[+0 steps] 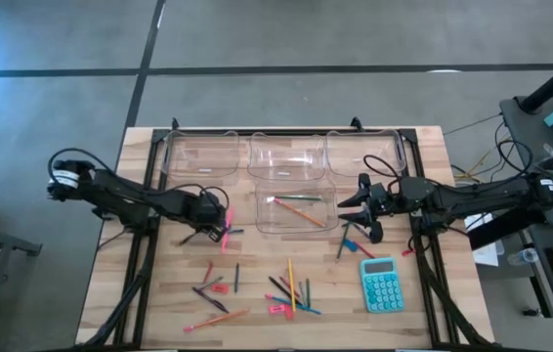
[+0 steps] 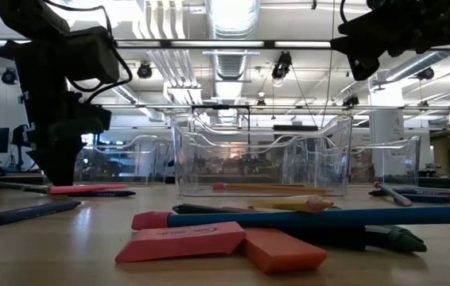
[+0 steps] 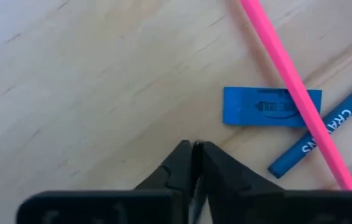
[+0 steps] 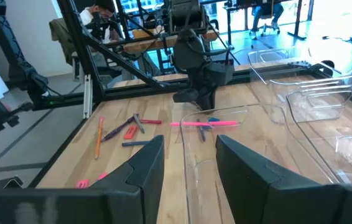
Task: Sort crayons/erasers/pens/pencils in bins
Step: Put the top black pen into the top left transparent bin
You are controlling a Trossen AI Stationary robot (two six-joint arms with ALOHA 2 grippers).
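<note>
Left wrist view: left tool (image 3: 193, 149) clenched, empty, just beside blue eraser (image 3: 260, 107). Eraser small, light, grippy; pinch across short sides.

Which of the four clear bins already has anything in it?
Only the front bin, standing alone nearer the table's middle, ahead of the other three bins. It holds a few pencils; those three look empty.
</note>
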